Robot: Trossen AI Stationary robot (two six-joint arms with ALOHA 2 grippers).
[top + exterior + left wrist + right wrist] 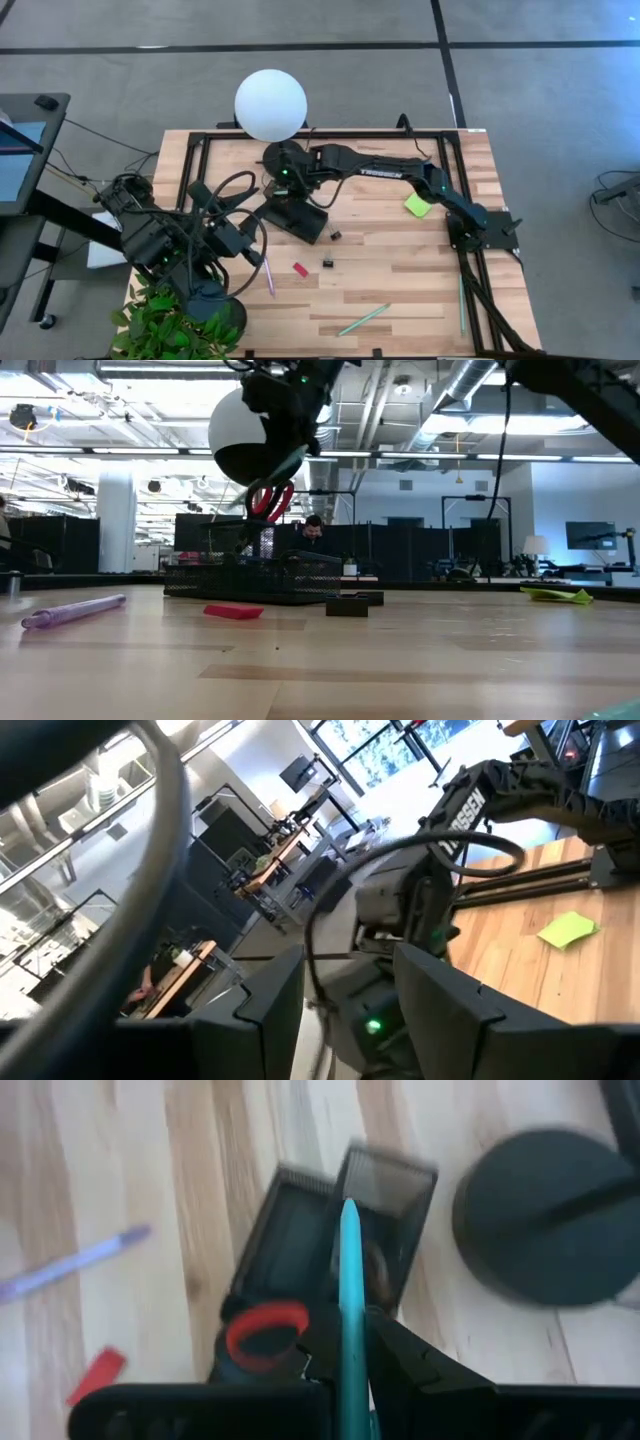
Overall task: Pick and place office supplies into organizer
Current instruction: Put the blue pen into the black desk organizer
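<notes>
We see right tool (352, 1342) clamped on teal pen (350, 1290), hovering above organizer (300, 1230) w/ red scissors (266, 1330) inside; left tool (345, 1005) part open, empty, at tabletop (400, 290) left edge.

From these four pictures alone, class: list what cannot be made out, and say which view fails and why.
- Organizer contents: high view, the right tool and its arm cover much of it; low view, seen edge-on.
- Scissors: low view, only red handles show; the blades are hidden by the organizer.
- Teal pen lower end: right wrist view, cut off by the picture's edge.
- Black clips: high view, too small to tell shape.
</notes>
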